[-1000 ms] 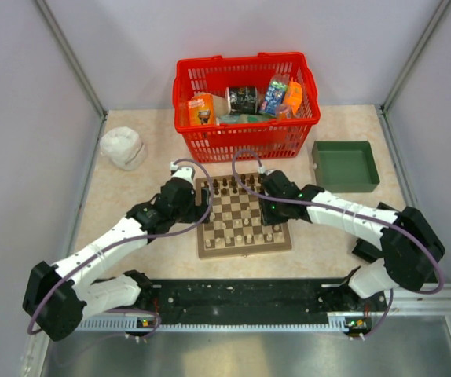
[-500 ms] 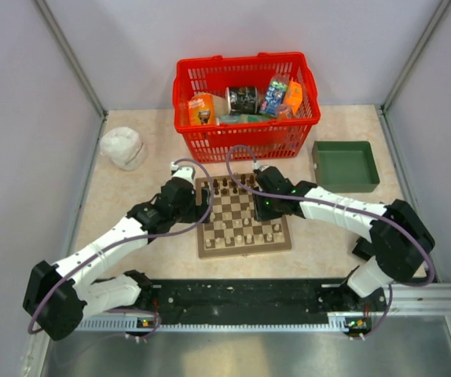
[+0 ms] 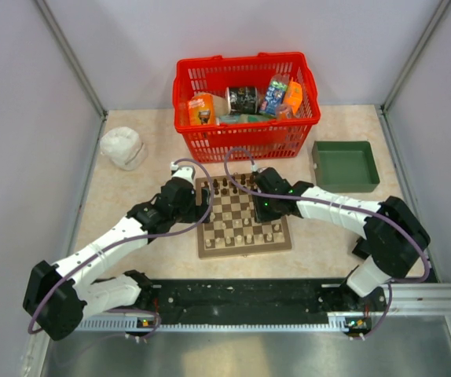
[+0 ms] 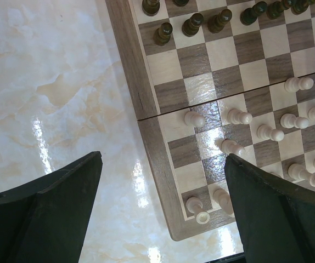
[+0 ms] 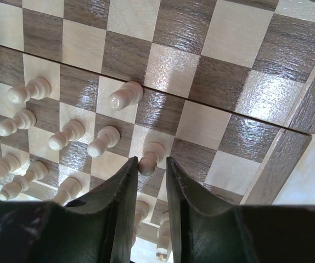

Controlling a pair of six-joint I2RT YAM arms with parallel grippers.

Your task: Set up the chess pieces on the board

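Where the right end effector (image 5: 151,160) stood: low over the pale ranks, its fingers narrowed about the head of one pale pawn (image 5: 153,150); whether they actually pinched it could not be told.
Other arm: the left end effector (image 4: 163,158) was spread wide and empty, hovering at the left edge of the board (image 3: 241,249).
Pieces: dark pieces (image 3: 227,187) lined the far ranks; pale pieces (image 3: 251,228) stood on the near half, with several pawns out of line.
Step in hand: probably shifting that pawn to its proper square.
Next move: would call for a firm, upright hold and a lift clear of the close neighbours.
Counter (image 3: 131,200): glossy, marbled beige.
Room: pale walls; a red basket (image 3: 245,140) of packets behind the board, a green tray (image 3: 343,182) to the right, a white bundle (image 3: 123,148) to the left.
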